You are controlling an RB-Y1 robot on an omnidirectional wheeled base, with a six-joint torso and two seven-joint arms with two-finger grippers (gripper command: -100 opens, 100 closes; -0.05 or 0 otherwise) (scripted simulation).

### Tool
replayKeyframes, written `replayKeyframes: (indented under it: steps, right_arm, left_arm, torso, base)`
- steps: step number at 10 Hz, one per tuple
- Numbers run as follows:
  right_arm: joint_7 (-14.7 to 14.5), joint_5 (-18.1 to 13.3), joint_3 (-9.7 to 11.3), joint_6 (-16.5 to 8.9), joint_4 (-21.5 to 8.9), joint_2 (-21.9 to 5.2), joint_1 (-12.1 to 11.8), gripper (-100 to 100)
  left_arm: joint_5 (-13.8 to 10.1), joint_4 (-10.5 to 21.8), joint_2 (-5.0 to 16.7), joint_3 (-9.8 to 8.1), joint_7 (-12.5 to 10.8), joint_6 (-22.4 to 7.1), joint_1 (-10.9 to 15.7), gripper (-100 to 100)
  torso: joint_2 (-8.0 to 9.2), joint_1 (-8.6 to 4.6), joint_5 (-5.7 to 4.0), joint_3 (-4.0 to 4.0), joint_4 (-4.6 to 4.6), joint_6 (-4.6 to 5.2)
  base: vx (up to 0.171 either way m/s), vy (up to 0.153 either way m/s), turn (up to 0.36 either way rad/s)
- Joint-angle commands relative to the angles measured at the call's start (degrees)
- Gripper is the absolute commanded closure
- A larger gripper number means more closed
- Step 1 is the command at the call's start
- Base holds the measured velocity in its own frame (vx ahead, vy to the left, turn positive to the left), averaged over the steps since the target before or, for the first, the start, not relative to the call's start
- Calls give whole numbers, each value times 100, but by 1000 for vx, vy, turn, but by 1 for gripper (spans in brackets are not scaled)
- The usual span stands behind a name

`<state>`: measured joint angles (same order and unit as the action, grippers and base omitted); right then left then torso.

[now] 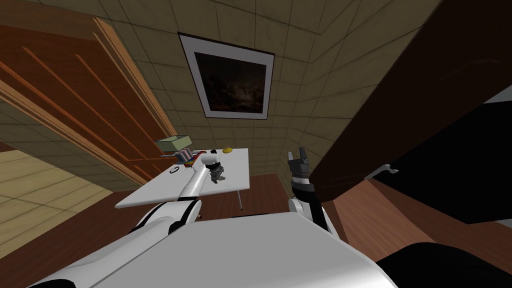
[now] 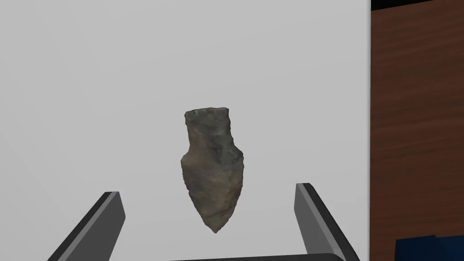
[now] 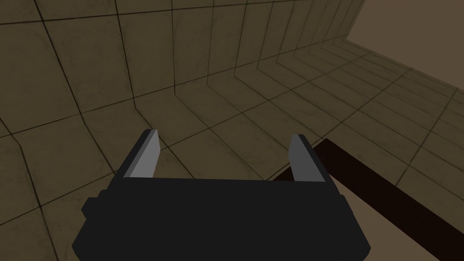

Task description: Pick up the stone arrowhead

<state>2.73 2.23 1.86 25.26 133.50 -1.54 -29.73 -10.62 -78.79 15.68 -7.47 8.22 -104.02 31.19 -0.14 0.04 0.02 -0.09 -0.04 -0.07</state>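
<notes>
Stone arrowhead [image 2: 213, 172] lying flat on the white table [image 2: 90, 68], centre of the head frame, between the spread fingers of the left gripper [image 2: 207, 190], untouched. Probably light, rigid and rough-edged, perhaps thin; pinch across its broad midsection. Centre-right, the right gripper [image 3: 224, 135] idles with its fingers apart.

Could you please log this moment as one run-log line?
stage: pre-grasp | left gripper: open, straddling arrowhead tip, not touching | arrowhead: lying on white table | right gripper: open, beside the table

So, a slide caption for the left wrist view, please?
Left gripper, jaws open, flanking the tip of the stone arrowhead on the white table.
</notes>
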Motion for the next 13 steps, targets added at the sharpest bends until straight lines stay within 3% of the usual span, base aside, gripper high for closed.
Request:
replayKeyframes:
  steps: [1,2,5,6,7,11,12,13]
  right_arm:
    - [0,0,0,0,0,0,0,0]
    - [0,0,0,0,0,0,0,0]
    - [0,0,0,0,0,0,0,0]
    - [0,0,0,0,0,0,0,0]
    - [0,0,0,0,0,0,0,0]
    - [0,0,0,0,0,0,0,0]
    - [0,0,0,0,0,0,0,0]
    - [0,0,0,0,0,0,0,0]
  left_arm:
    - [0,0,0,0,0,0,0,0]
    - [19,126,-27,24,0,185,-47,-100]
    - [43,283,-61,53,-1,413,-106,-100]
    - [37,239,-55,47,0,350,-101,-100]
    - [39,246,-57,49,0,372,-104,100]
    - [35,242,-59,48,2,372,-100,100]
    - [35,242,-59,48,1,371,-101,0]
    - [19,126,-27,24,0,185,-47,100]
  torso:
    - [0,0,0,0,0,0]
    - [7,-5,-1,5,2,0]
    - [12,-5,-1,7,3,0]
    - [12,-5,-1,7,3,0]
    - [12,-7,-2,8,4,0]
    - [6,-9,-4,3,-1,-1]
    - [6,-9,-4,3,0,-1]
    - [7,-9,-4,3,0,0]
  base:
    - [0,0,0]
    - [4,6,-14]
    - [3,8,-9]
    - [0,0,0]
    - [0,0,0]
    - [0,0,0]
    - [0,0,0]
    - [-3,-6,19]
